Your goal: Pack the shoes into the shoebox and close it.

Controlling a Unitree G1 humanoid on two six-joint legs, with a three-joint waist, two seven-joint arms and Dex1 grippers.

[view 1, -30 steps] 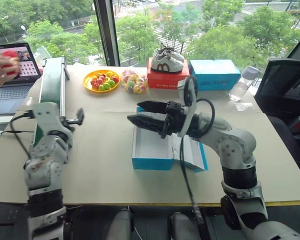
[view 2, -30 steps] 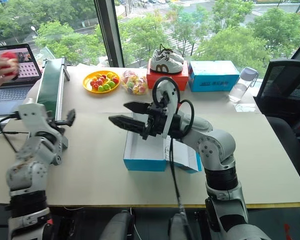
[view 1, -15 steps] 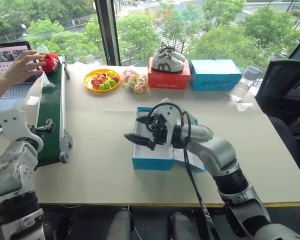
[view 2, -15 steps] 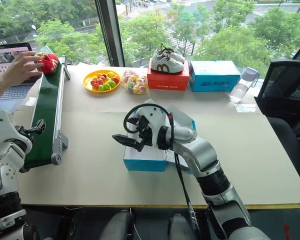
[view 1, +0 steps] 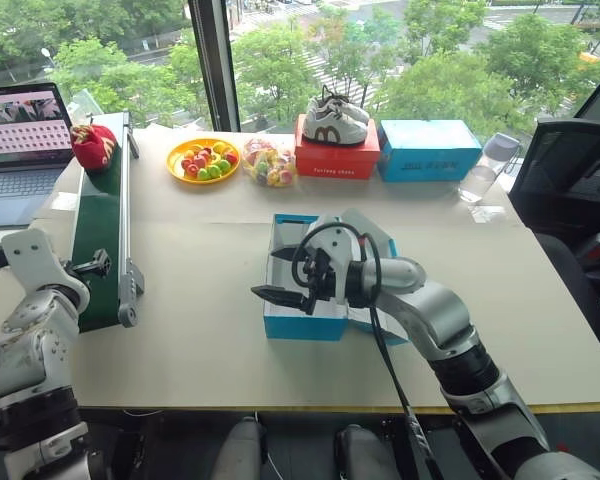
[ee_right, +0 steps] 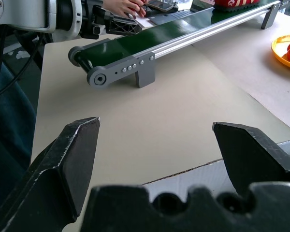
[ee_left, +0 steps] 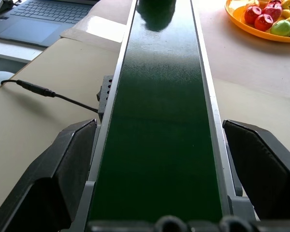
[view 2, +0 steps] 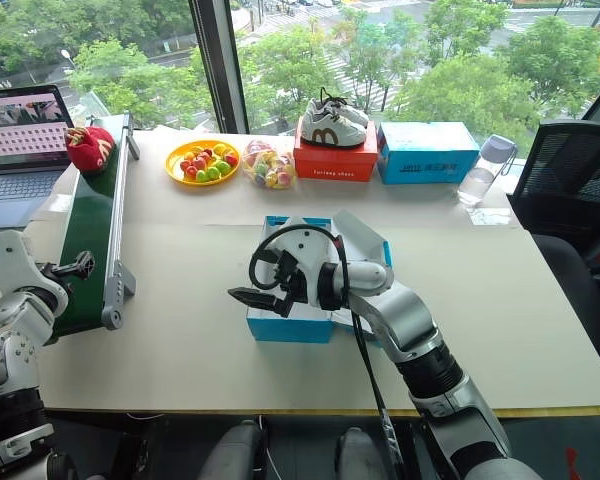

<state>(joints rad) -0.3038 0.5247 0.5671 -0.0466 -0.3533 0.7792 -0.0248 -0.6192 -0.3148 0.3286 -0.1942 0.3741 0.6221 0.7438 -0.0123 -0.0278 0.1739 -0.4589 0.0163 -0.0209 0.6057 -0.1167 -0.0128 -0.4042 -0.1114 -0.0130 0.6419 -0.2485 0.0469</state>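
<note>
Since a second ago, red shoe (view 1: 93, 146) landed on conveyor's (view 1: 102, 235) far end, ahead of left claw (view 1: 93, 266), wide open, empty, astride the near end. Right claw (view 1: 278, 274) dropped, open and empty, over the open shoebox's (view 1: 302, 305) left edge on the tabletop (view 1: 200, 320).

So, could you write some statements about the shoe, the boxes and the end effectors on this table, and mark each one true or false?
1. A red shoe lies at the far end of the green conveyor belt. True.
2. The open blue shoebox already holds both red shoes. False: its white inside shows no shoe.
3. The right end effector is open and holds nothing. True.
4. The white-grey sneakers stand on a blue box. False: they stand on the red shoebox.
5. The left end effector is shut on the shoe. False: it is open, at the belt's near end.
</note>
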